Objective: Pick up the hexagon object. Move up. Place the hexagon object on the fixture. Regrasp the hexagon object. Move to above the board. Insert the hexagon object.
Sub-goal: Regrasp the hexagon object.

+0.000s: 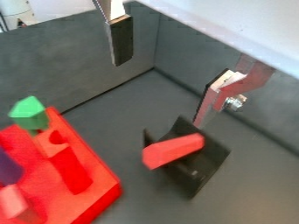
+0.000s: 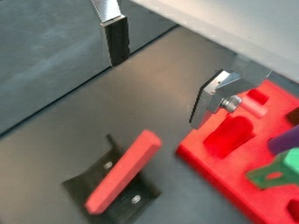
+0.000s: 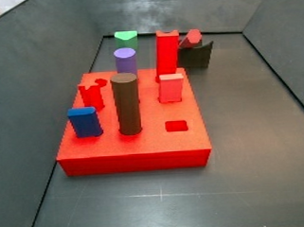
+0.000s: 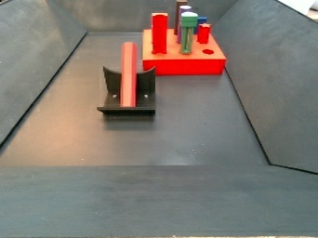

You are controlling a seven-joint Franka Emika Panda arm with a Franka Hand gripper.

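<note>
Hexagon object [image 4: 126, 73] lay lengthwise on the fixture [image 4: 128, 109], leaning up its back wall, beside the board [image 4: 184, 63] on the dark grey surface [image 4: 187, 121]. Spread wide and empty, the fingers [image 1: 121, 39] hung above it; grey walls enclosed everything.

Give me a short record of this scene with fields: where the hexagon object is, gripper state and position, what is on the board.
hexagon object: lying on the fixture, leaning along it
gripper: open, holding nothing, above the floor near the fixture; fingers visible in both wrist views
board: red, beside the fixture, holds several coloured pegs
free hole: square, near a board corner
task stage: rod placed, regrasp not yet done
</note>
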